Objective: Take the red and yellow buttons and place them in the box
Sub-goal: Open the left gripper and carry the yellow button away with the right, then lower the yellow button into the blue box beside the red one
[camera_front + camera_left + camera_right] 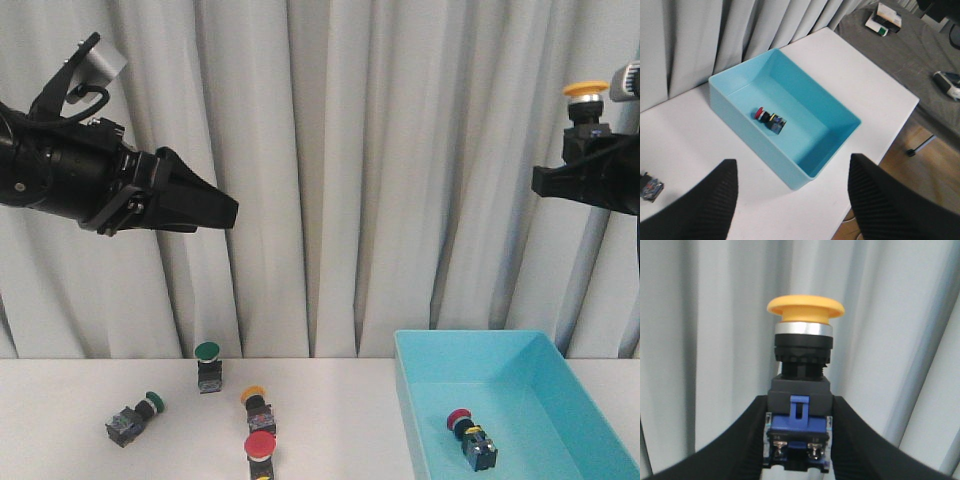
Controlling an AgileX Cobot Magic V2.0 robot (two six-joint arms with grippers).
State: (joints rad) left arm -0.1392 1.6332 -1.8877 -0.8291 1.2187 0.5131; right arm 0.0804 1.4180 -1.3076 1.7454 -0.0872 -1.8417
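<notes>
Front and left-wrist views: shared box (520, 400)

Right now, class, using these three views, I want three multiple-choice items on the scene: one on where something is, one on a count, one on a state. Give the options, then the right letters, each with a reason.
1. Where is the red button with the blue body?
A. In the box
B. On the table left of the box
C. In the left tool

2. How many green buttons stand or lie on the table?
A. None
B. Two
C. Four

3. What is the right tool doing?
A. Hanging open and empty
B. Gripping a yellow button by its body
C. Pressing a red cap

Answers: 1 A, it lies on the box floor in the front and left wrist views. 2 B, one button stands, another lies on its side. 3 B, the right wrist view shows the fingers clamping the body, cap up.
</notes>
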